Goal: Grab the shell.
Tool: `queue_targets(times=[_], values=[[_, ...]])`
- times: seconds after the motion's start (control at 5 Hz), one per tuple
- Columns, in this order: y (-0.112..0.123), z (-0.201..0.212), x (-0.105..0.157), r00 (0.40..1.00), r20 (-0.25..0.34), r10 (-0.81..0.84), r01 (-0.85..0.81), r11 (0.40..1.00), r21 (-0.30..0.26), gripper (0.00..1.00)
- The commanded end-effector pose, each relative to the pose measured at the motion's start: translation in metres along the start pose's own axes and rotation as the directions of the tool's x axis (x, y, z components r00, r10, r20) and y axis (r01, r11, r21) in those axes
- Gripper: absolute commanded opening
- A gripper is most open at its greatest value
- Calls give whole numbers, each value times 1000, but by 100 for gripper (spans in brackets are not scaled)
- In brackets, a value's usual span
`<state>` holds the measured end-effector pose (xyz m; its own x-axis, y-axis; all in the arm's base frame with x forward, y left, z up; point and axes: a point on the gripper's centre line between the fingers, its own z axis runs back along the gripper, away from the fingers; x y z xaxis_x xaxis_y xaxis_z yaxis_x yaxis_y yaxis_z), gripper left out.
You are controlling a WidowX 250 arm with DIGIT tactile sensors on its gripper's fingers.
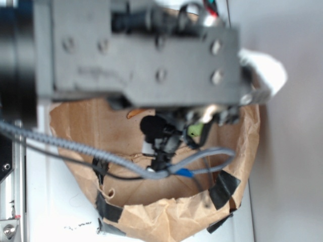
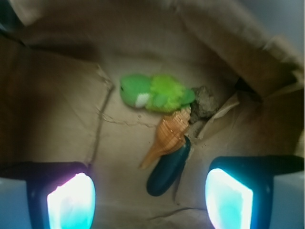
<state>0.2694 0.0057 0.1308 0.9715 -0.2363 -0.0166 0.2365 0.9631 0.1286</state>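
**Wrist view: shell in sight, jaws spread above it**

Wrist view looks down into a brown paper-lined bin (image 2: 62, 95), where the shell (image 2: 167, 136) lies on the floor near the centre, wide end up toward a grey-brown rock-like lump (image 2: 206, 101), point trailing down-left. A dark green cucumber-shaped object (image 2: 169, 167) lies right along its lower side, touching or nearly so, and a green plush toy (image 2: 155, 93) sits just above it. The gripper (image 2: 150, 198) is spread wide and holds nothing, its two lit fingertips (image 2: 71, 198) low in the frame on either side of the shell's line; that stance likely suits a straight descent, though the cucumber-shaped piece could be caught too.

Exterior view shows what the wrist cannot: the arm's grey body (image 1: 146, 50) over the taped paper bin (image 1: 166, 217), with cables looping inside. It hides the shell almost entirely.
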Motion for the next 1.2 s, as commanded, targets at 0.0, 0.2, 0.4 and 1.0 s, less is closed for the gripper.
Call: queue_targets(times=[0.0, 0.2, 0.4, 1.0], values=[[1, -14, 13, 999, 39, -20, 18, 999, 34, 100], [1, -14, 13, 999, 39, -20, 18, 999, 34, 100], [1, -14, 13, 999, 39, -20, 18, 999, 34, 100], [1, -40, 10, 977, 210, -21, 32, 998, -48, 100]])
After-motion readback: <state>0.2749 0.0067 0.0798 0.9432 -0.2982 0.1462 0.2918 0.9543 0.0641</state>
